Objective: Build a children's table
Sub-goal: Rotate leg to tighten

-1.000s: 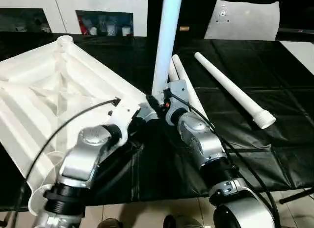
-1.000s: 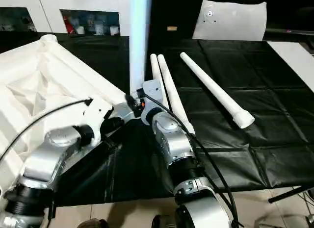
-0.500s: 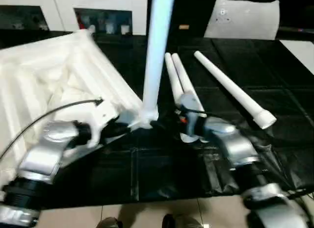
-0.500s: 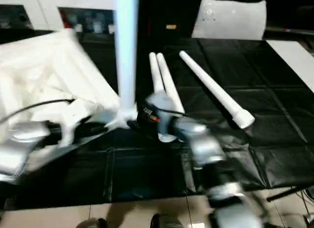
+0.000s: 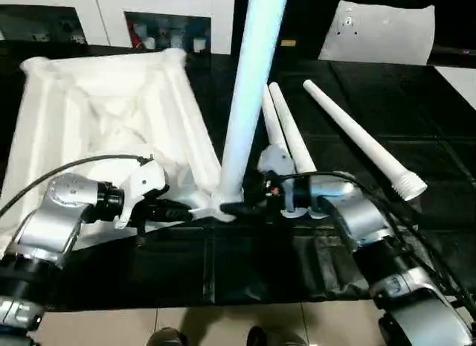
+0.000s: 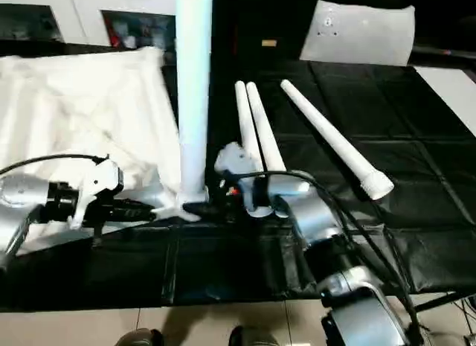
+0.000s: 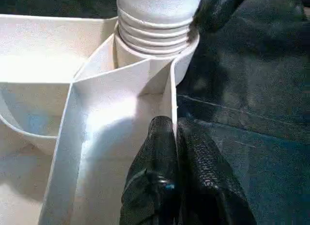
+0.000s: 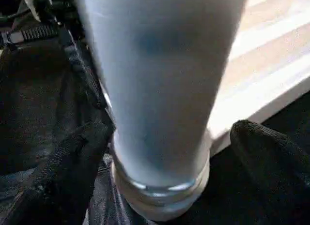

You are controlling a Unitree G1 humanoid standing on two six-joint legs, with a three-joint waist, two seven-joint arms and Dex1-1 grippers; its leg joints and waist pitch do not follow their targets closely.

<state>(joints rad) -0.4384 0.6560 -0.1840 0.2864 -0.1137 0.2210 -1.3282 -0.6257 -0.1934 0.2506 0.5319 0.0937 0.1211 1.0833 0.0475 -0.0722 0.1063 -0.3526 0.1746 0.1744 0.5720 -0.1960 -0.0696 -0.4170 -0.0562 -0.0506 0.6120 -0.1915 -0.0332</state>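
The white tabletop (image 5: 111, 115) lay upside down on the black-covered worktop (image 5: 416, 123), its ribbed underside facing up, on the robot's left side of the scene. One white leg (image 5: 249, 93) stood upright in the tabletop's near corner socket (image 7: 155, 55), its threaded end seated in the round collar, as the left wrist view showed at close range. The left hand (image 7: 177, 152) had its two black fingers (image 7: 157, 157) pressed together on a thin rib wall of the tabletop just beside that socket, so it was clamped on the tabletop's edge. The right hand (image 8: 169, 152) reached in from the other side at the foot of the standing leg, with its fingers (image 8: 72, 162) spread wide to either side of the tube; a gap showed between the far finger and the leg, and whether the near finger touched the leg could not be told. Three more legs lay flat on the worktop beyond the right arm: a pair of legs (image 5: 286, 134) side by side and touching, just behind the right hand, and a single leg (image 5: 364, 138) angled away farther to the robot's right, its threaded end pointing toward the near edge. At the far side of the worktop leaned a flat white sheet (image 5: 383, 33) with a small hole, and behind the tabletop stood a white cabinet (image 5: 167, 22) with glass doors.
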